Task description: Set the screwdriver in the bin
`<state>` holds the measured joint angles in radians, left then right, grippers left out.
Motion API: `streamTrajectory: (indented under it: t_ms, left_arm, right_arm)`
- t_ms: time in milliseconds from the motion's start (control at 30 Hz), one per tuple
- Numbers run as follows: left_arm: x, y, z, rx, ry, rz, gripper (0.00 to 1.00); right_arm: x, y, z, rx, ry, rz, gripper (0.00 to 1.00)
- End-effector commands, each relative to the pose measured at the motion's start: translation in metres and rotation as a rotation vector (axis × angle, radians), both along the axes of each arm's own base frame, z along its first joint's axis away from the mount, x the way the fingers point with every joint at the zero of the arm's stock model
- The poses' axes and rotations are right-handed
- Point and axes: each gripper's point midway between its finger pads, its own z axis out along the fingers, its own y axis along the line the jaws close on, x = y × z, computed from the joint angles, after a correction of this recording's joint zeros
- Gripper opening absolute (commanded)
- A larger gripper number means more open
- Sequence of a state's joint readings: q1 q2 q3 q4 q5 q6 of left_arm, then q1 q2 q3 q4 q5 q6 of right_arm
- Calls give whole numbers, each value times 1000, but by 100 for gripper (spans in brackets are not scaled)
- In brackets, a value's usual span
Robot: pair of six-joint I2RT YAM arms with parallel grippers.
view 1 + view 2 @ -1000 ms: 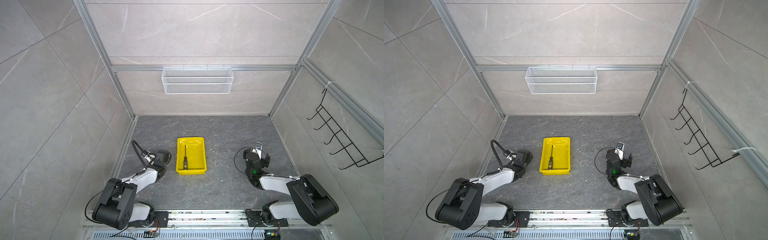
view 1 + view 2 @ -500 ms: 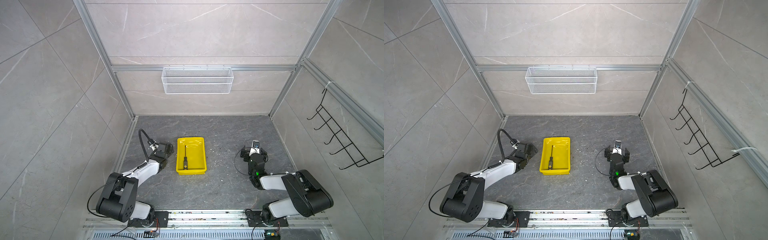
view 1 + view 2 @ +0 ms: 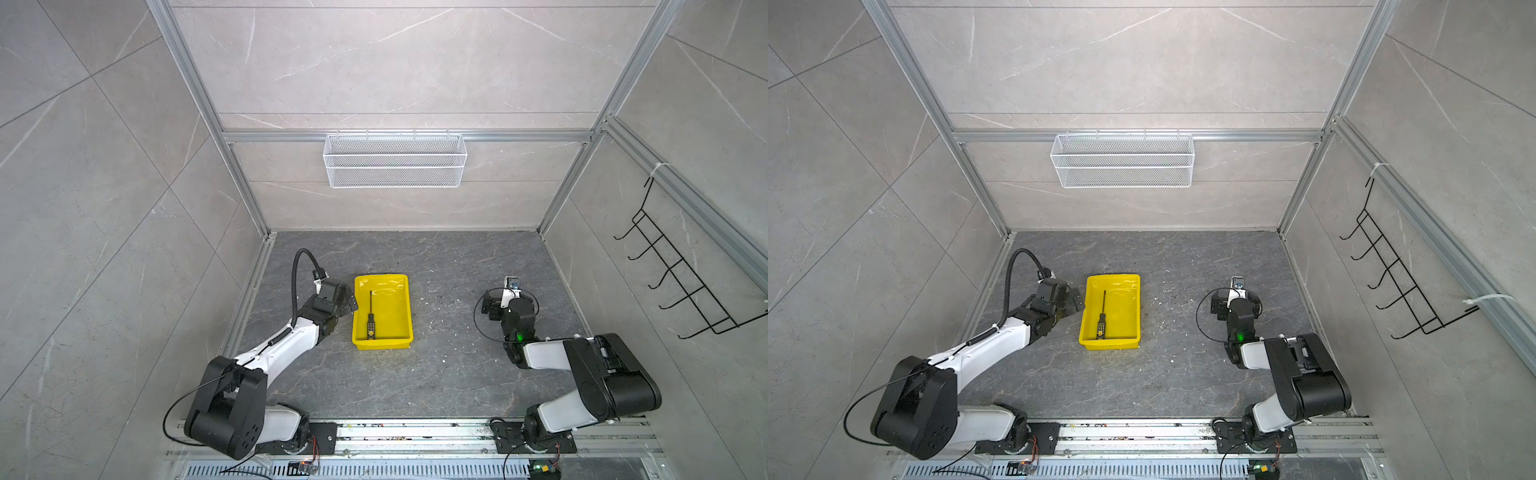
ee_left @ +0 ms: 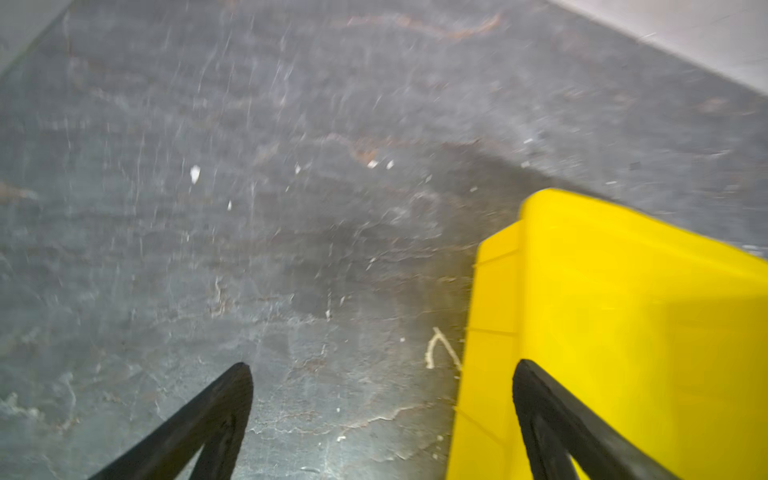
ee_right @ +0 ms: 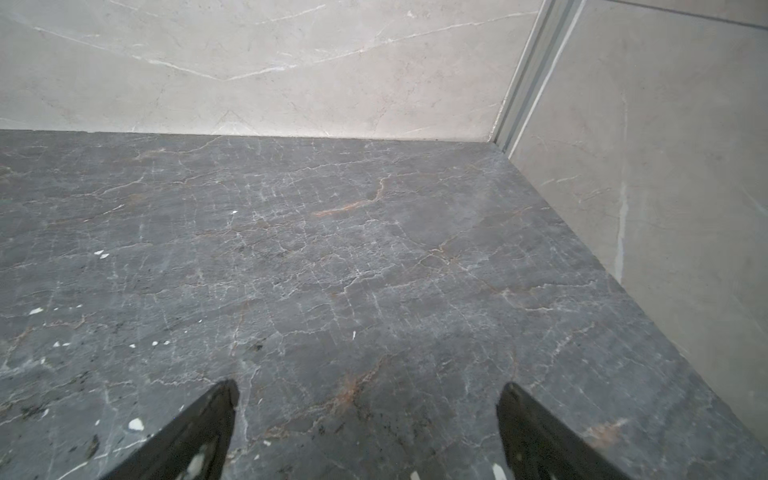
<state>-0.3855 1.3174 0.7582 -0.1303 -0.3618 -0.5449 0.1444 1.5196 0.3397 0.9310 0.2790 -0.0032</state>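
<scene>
Yellow plastic marks out the bin (image 3: 395,307), which sits on the dark grey stone worktop (image 3: 436,374) a little left of the middle in both top views. The screwdriver (image 3: 370,320) lies flat inside it along the left side, with its shaft toward the far wall and its black handle toward the near end. The left pincer (image 3: 351,300) is low, just beside the bin's left wall. The right pincer (image 3: 509,297) is well apart on the right, over bare worktop. A white wire basket (image 3: 395,162) hangs on the far wall, and a black hook rack (image 3: 681,282) hangs on the right wall.

The left wrist view is blurred. It shows the left pincer (image 4: 382,368) spread wide and holding nothing. One finger is over bare stone and the other is in front of the bin's (image 4: 623,311) outer wall. I cannot tell whether that finger touches the bin.

The right wrist view shows the right pincer (image 5: 368,385) also spread wide and empty, over speckled stone and facing the far right corner of the walls.
</scene>
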Motion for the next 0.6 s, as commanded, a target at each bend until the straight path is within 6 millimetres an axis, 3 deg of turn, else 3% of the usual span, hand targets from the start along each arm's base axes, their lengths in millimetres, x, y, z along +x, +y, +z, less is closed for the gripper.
streamTrajectory:
  t_ms: [0, 100, 200, 333, 433, 567]
  left_arm:
    - [3, 2, 39, 85, -96, -77, 100]
    - [11, 24, 64, 209, -238, -12, 100]
    - [15, 41, 71, 394, -312, 5, 100]
    - [17, 40, 49, 559, -289, -99, 100]
    - [20, 32, 17, 634, -276, -202, 100]
    - [25, 38, -15, 618, -296, -216, 100]
  right_arm:
    - [1, 5, -3, 22, 9, 24, 99]
    - [1, 5, -2, 22, 9, 23, 99]
    - [1, 5, -2, 23, 9, 23, 100]
    - [1, 5, -3, 23, 10, 23, 100]
    - [1, 5, -2, 22, 8, 24, 100]
    - [1, 5, -2, 23, 8, 23, 100]
